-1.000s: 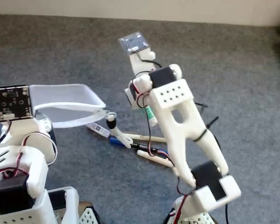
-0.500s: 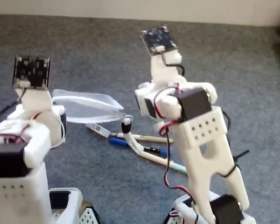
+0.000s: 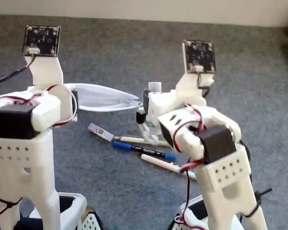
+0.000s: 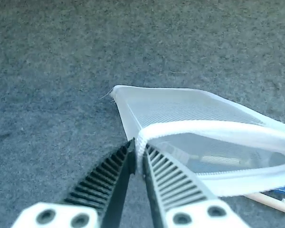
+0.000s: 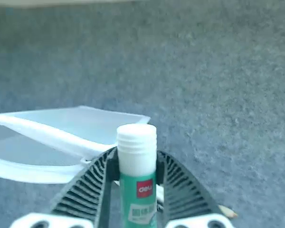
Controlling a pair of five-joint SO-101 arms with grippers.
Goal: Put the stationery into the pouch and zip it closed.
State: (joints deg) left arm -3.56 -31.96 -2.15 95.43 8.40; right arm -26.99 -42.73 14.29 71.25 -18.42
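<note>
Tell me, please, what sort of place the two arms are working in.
Likely an indoor room, perhaps a home setup: grey carpet underneath, a pale wall base behind it, loose pens beside a mesh pouch.

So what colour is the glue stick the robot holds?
The glue stick has a white cap and a green body, clearest in the right wrist view.

The left arm [image 3: 26,120] hides the nine-o'clock end of the pouch [image 3: 103,97]; the right arm [image 3: 206,143] covers most of the glue stick [image 3: 154,86].
</note>
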